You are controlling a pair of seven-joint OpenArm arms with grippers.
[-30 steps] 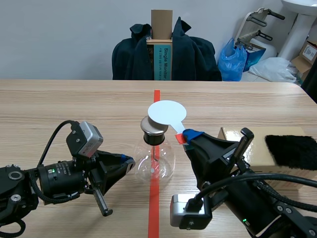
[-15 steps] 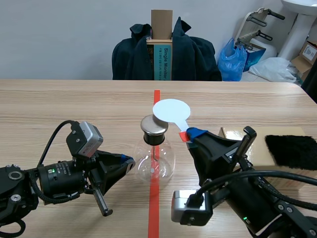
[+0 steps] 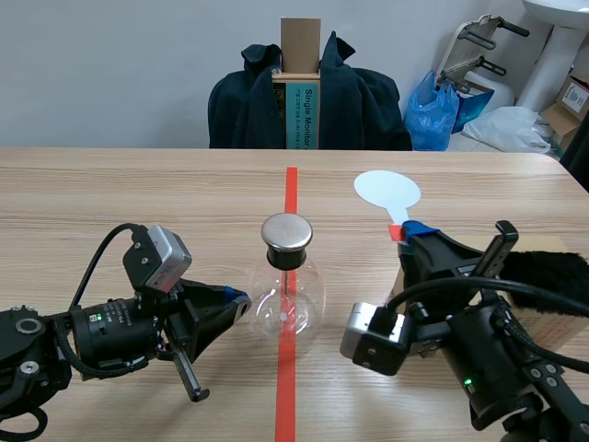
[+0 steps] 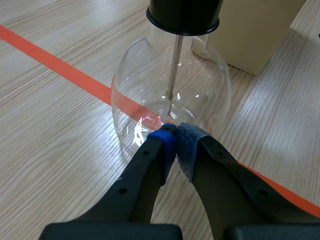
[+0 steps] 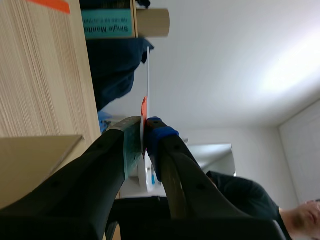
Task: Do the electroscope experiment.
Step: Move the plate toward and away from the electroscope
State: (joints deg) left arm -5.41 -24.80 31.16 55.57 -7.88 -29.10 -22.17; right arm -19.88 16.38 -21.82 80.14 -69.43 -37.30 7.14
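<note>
Paddle [image 5: 148, 75] edge-on, thin sliver in right gripper [image 5: 144, 131]

My scene camera sits high above the arms, facing across the table [image 3: 138, 203] to the far wall. The left wrist camera looks down, very near the flask [image 4: 172, 100], which the scene shares. The right wrist camera, rolled sideways, looks along the white paddle [image 3: 387, 191].
</note>
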